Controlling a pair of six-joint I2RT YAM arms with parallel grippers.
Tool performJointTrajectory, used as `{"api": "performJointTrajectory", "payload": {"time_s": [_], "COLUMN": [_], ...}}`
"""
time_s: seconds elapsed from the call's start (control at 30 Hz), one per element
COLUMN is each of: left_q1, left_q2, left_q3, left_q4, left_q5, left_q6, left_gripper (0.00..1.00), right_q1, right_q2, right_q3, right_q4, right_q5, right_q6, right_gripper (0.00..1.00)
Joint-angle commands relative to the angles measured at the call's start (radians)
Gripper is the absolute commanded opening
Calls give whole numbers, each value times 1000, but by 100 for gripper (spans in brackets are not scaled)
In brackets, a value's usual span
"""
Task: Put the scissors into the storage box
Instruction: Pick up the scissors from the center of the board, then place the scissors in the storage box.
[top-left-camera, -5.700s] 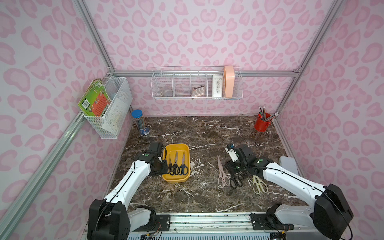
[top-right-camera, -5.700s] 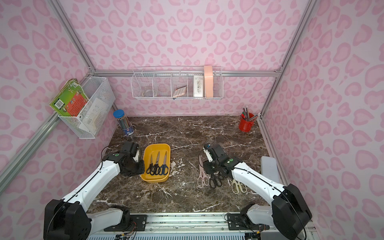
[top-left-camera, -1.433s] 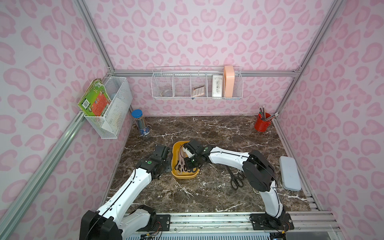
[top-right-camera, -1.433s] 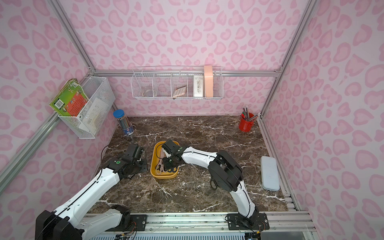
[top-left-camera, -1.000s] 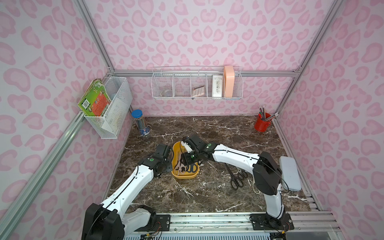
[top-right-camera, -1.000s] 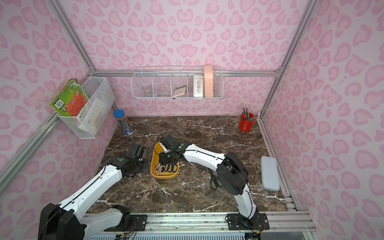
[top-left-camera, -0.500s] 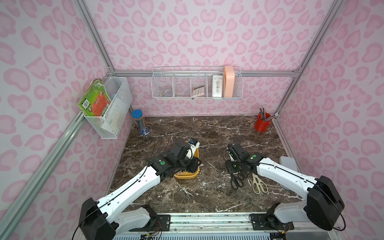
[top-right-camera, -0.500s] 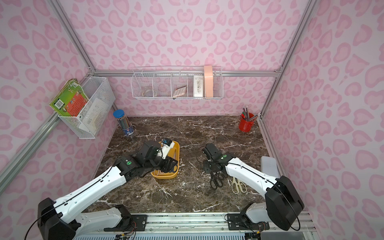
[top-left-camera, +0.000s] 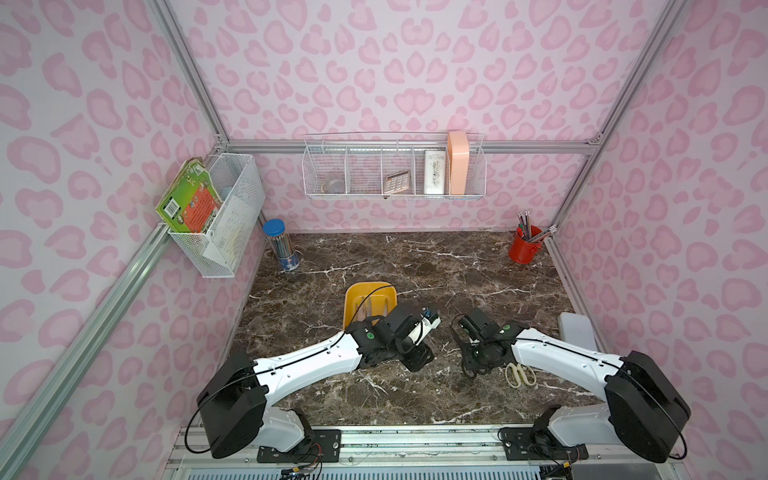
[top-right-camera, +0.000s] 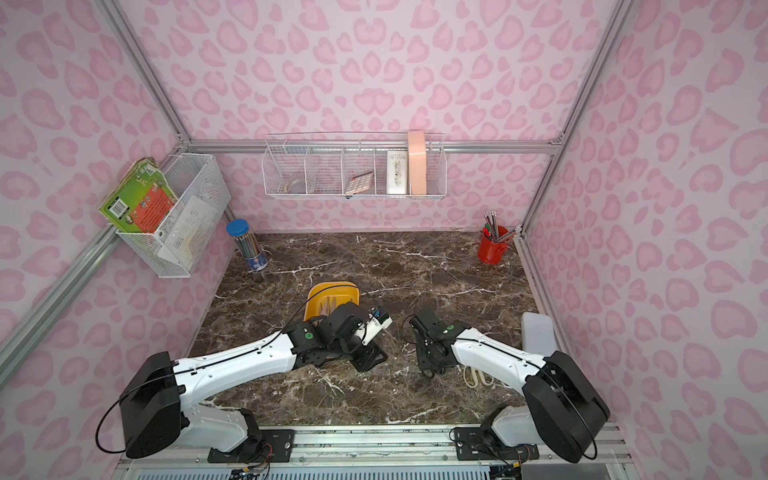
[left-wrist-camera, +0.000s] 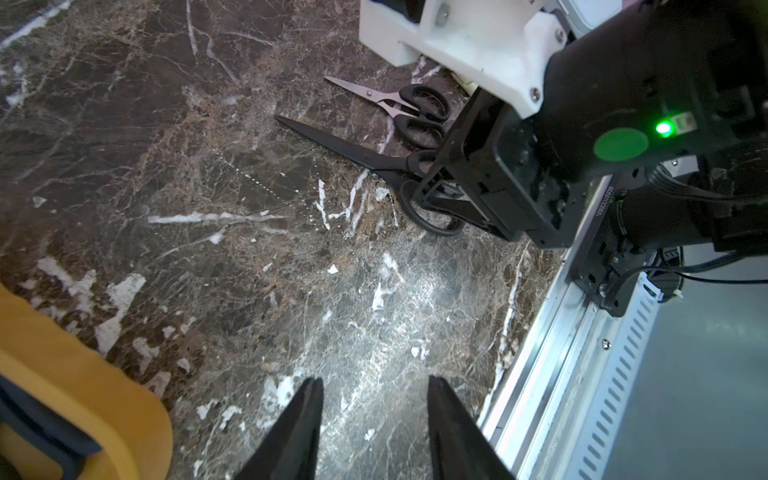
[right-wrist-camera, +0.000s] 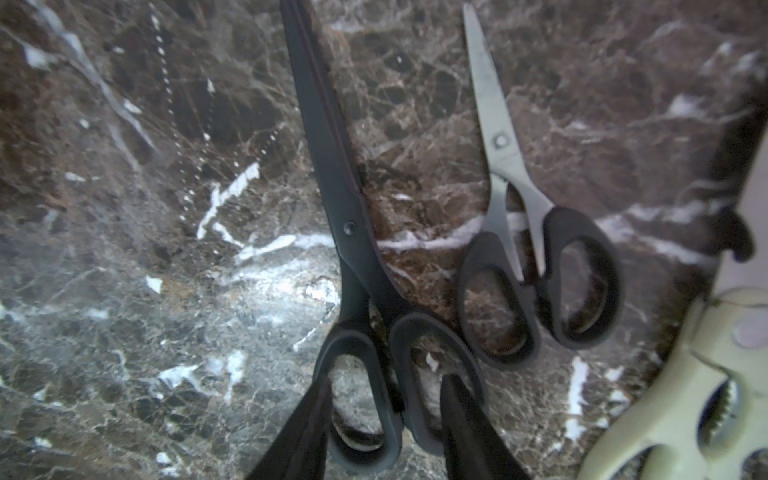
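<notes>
The yellow storage box (top-left-camera: 370, 286) sits on the bench (top-left-camera: 415, 266), a bit left of the middle. It is smooth plastic, shallow, with round corners. The left arm covers its near end in both top views. In a top view, a few thin pale blades (top-right-camera: 326, 308) peek out inside it. The bench is dark brown stone with white cracks like marble, and it shines. The left claw (left-wrist-camera: 374, 386) hangs over bare bench just right of the box. Its 2 pointed black fingers stand apart with nothing between them, so it is open. 3 pairs of scissors lie flat and close together on the near right part of the bench. The big black scissors (right-wrist-camera: 353, 232) are long and dark all over, with the blades closed into 1 thin point. Just beside them lie the small scissors (right-wrist-camera: 511, 199), with short grey metal blades and fat round black loops. The cream scissors (top-left-camera: 519, 374) lie furthest right, and their pale handles have little teeth on the inside. The right claw (right-wrist-camera: 386, 382) is down at the loops of the big black scissors. 1 of its fingers (right-wrist-camera: 299, 436) is at the outer edge of 1 loop, and the other is over the other loop. I cannot tell if this claw is squeezing the handles or only sitting around them.
</notes>
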Motion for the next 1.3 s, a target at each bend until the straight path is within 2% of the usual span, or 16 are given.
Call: {"api": "performJointTrajectory", "payload": {"time_s": [0.0,0.1,0.23,0.47,0.63,0.8,0.9,1.1,1.27], "left_q1": [0,0,0,0,0,10,50,213,343], "left_q2": [-4,0,9,-4,-22,-89,-154,-328,-488], "left_q3": [-4,-12,-9,-30,-61,-102,-120,-222,-284], "left_q4": [29,36,60,80,117,145,134,136,-5], "left_q5": [-21,-18,13,-7,34,1,-28,-55,-255], "left_q6": [1,4,4,-8,-17,-31,-56,-102,-186], "left_gripper": [47,47,47,48,48,52,55,60,69], "right_q1": [4,4,7,18,24,27,30,91,184], "right_q2": [4,21,59,120,152,131,116,165,255], "right_q3": [-12,-32,-37,-46,-18,54,117,312,511], "right_q4": [5,27,45,58,71,87,91,69,49], "right_q5": [-1,7,7,10,-27,-49,-53,-51,-56], "right_q6": [12,4,-2,3,8,-24,-53,-117,-134], "right_gripper": [45,43,36,26,11,0,0,0,0]}}
